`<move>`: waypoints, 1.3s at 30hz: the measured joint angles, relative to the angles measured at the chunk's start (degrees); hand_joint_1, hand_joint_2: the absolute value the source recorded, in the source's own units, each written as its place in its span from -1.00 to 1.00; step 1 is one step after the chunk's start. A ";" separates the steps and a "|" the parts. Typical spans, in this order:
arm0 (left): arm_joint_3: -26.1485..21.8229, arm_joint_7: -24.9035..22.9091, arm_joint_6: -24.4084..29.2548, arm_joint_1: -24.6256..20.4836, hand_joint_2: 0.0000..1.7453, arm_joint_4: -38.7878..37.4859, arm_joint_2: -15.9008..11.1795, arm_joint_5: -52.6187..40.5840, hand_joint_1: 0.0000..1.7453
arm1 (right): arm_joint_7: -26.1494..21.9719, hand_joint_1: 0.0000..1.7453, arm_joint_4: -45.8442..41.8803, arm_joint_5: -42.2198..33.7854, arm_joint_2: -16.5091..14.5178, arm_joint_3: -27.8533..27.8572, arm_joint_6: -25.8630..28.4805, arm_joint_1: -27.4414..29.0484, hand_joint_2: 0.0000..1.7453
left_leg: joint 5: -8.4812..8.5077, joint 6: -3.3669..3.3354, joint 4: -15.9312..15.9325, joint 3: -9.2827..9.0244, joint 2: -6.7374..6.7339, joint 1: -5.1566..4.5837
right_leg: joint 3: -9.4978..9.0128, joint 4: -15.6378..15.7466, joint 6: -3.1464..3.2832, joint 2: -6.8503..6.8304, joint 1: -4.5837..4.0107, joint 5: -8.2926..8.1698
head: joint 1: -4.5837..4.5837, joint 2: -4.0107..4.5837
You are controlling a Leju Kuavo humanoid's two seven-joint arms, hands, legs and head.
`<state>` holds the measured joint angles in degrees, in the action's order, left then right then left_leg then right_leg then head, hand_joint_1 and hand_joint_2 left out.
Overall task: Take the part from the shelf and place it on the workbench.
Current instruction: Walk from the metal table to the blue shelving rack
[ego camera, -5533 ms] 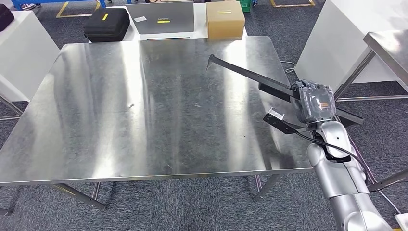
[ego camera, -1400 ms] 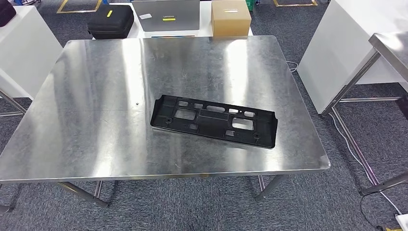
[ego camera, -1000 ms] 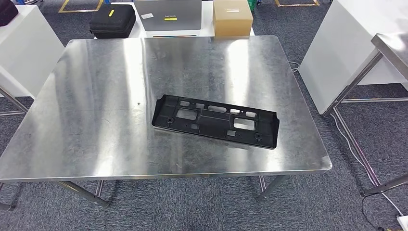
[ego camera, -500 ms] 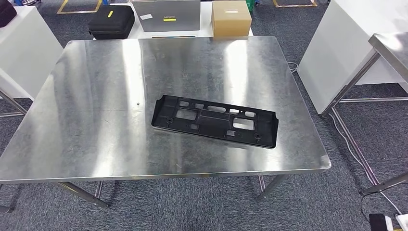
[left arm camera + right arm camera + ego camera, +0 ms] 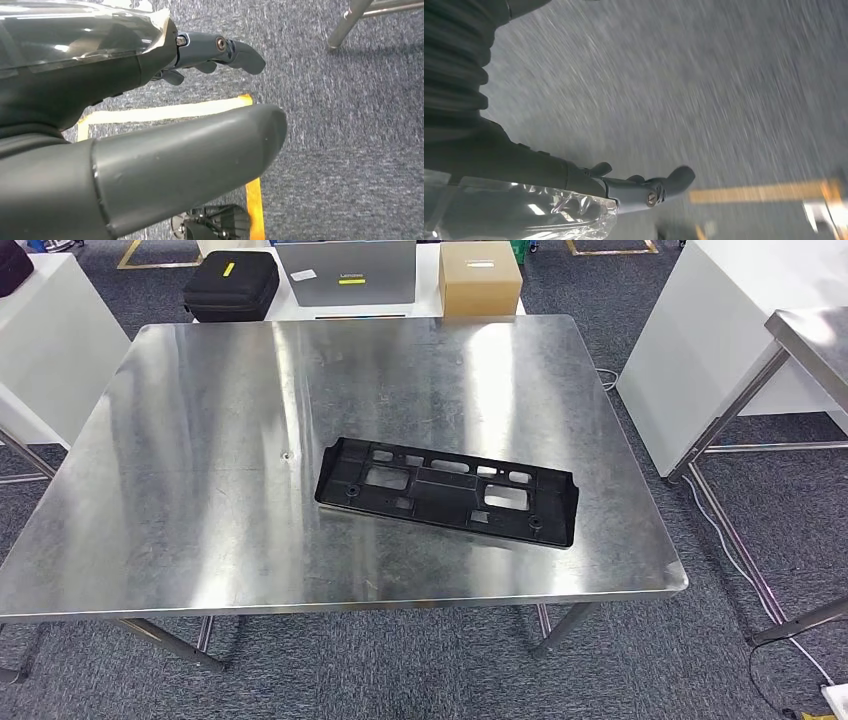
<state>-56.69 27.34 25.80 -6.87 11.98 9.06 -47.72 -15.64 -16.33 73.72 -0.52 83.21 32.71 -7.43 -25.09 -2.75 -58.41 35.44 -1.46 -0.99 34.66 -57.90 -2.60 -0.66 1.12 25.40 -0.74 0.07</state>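
The part (image 5: pixel 447 490), a long black plastic plate with several cut-outs, lies flat on the steel workbench (image 5: pixel 190 500), right of its middle and slightly skewed. Nothing touches it. In the left wrist view my left hand (image 5: pixel 125 100) hangs over grey carpet, its thumb (image 5: pixel 200 150) and fingers (image 5: pixel 230 50) stretched out and holding nothing. In the blurred right wrist view my right hand (image 5: pixel 634 187) also hangs over the carpet, with its fingers (image 5: pixel 676 180) extended and nothing in them.
Behind the workbench a white table carries a black case (image 5: pixel 231 283), a grey laptop (image 5: pixel 346 271) and a cardboard box (image 5: pixel 479 277). White tables stand at the left (image 5: pixel 50 340) and right (image 5: pixel 720 330), and a second steel table (image 5: pixel 810 335) at the far right. Yellow tape (image 5: pixel 165 112) marks the floor.
5.5 s ago my right hand held the part on edge over the bench's right side. Now the part lies flat and the arm has left the head view. Lately the part stays still while my right hand moves fast.
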 joint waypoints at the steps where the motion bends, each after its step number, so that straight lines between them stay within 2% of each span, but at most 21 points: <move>1: 0.00 -0.03 0.01 0.00 -1.00 0.00 -0.19 -0.04 -1.00 | 0.37 -1.00 0.52 0.62 -0.65 -0.15 -1.32 0.02 1.00 | 0.00 0.00 0.00 0.00 0.00 0.00 | 0.00 0.00 0.00 0.00 0.00 0.00 | 0.01 0.00; 8: 0.04 -1.82 -1.72 0.04 -1.00 0.00 -1.27 -0.56 -1.00 | 5.47 -1.00 2.90 4.82 -4.49 -2.28 -7.26 0.19 1.00 | 0.01 0.01 0.00 0.00 0.00 0.00 | 0.00 0.00 0.00 0.00 0.01 0.00 | 0.01 0.00; 12: 1.01 -3.97 -4.12 0.00 -1.00 0.00 -1.62 -2.25 -1.00 | 8.73 -1.00 3.57 7.17 -6.21 -4.17 -8.64 0.42 1.00 | 0.01 0.01 0.00 0.00 -0.01 -0.01 | 0.01 0.00 0.01 0.01 0.01 0.00 | 0.02 0.00; 16: 1.91 -5.95 -5.65 -0.02 -1.00 0.00 -1.94 -3.04 -1.00 | 9.61 -1.00 3.93 7.49 -7.33 -5.34 -9.15 0.55 1.00 | 0.01 0.01 0.00 0.00 -0.01 -0.02 | 0.01 0.00 0.01 0.01 0.01 0.00 | 0.02 0.00; 39: 3.49 -7.10 -7.68 -0.01 -1.00 0.00 -2.59 -4.16 -1.00 | 12.78 -1.00 4.07 7.87 -7.90 -7.06 -8.48 0.60 1.00 | 0.01 0.01 0.00 0.00 -0.02 -0.02 | 0.01 0.00 0.01 0.02 0.02 0.00 | 0.02 0.00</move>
<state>-53.20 20.24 18.12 -6.88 11.98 6.47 -51.89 -2.86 -12.26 81.58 -8.42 76.15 24.23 -6.83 -25.09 -2.74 -58.41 35.44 -1.47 -1.01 34.67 -57.90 -2.59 -0.64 1.14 25.40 -0.72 0.07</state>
